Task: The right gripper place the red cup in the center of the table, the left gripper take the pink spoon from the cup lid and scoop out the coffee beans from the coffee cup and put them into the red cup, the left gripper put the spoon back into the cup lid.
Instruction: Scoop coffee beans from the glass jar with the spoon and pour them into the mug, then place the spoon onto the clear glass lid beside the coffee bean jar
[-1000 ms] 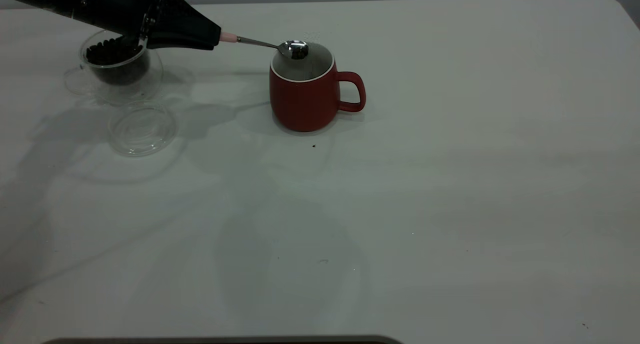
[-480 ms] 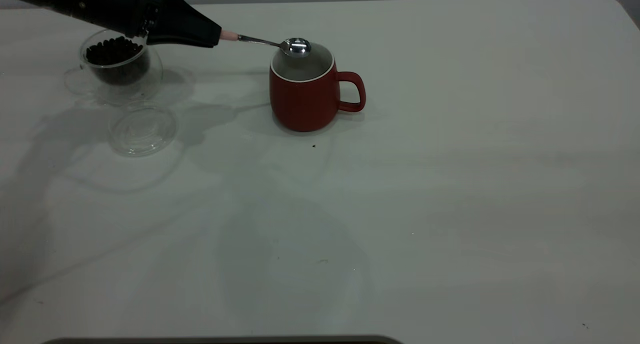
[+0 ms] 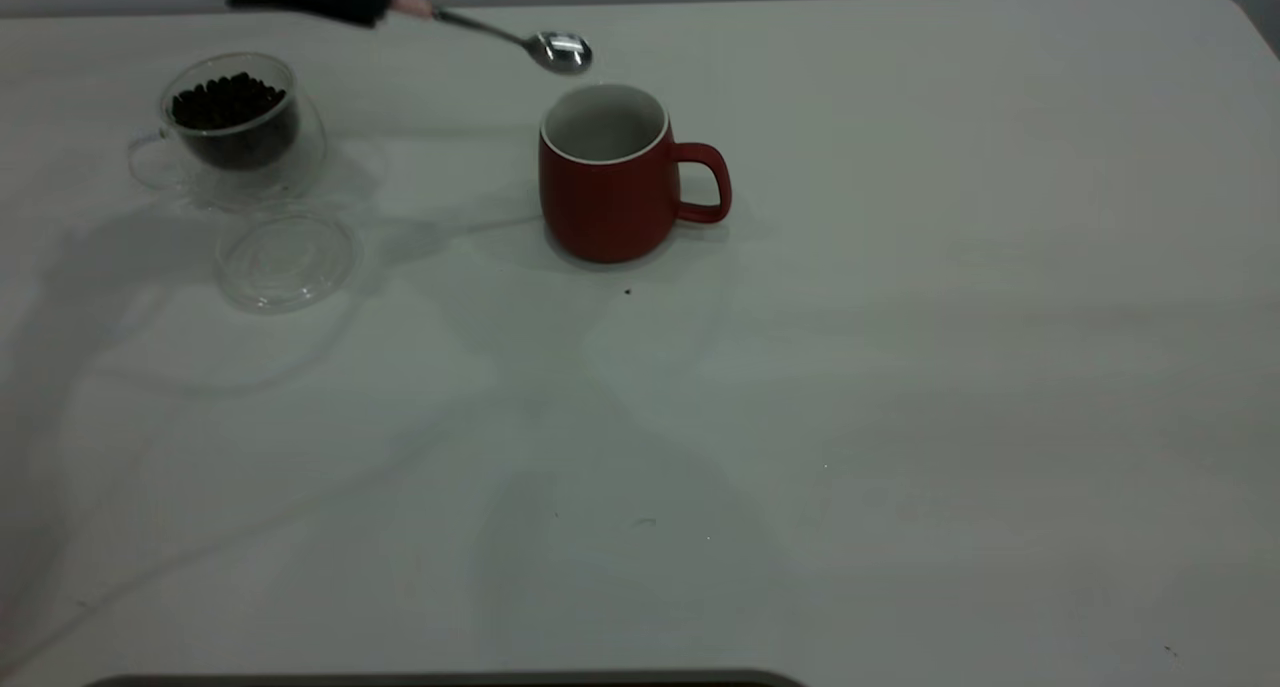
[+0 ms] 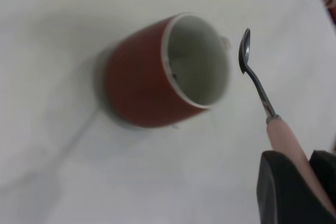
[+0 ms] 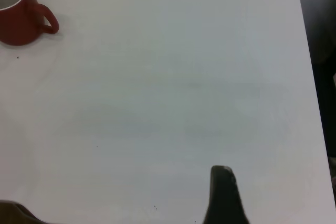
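Left gripper (image 4: 302,182) clamped pink spoon (image 3: 520,41) above red cup (image 3: 604,179); probably empty. Loose pinch might drop it.

The left gripper (image 3: 375,2) is cut off above the coffee cup (image 3: 235,127); whether any beans lie inside the red cup (image 3: 610,177) is hidden.

A plain white table (image 3: 900,367) with rounded corners carries three items: the red cup (image 3: 610,182) standing upright toward 12 o'clock, handle pointing to 3 o'clock; the coffee cup (image 3: 235,127), filled with coffee beans (image 3: 228,99), at 10 o'clock; and the clear cup lid (image 3: 287,257) lying flat just beside it, toward 6 o'clock.
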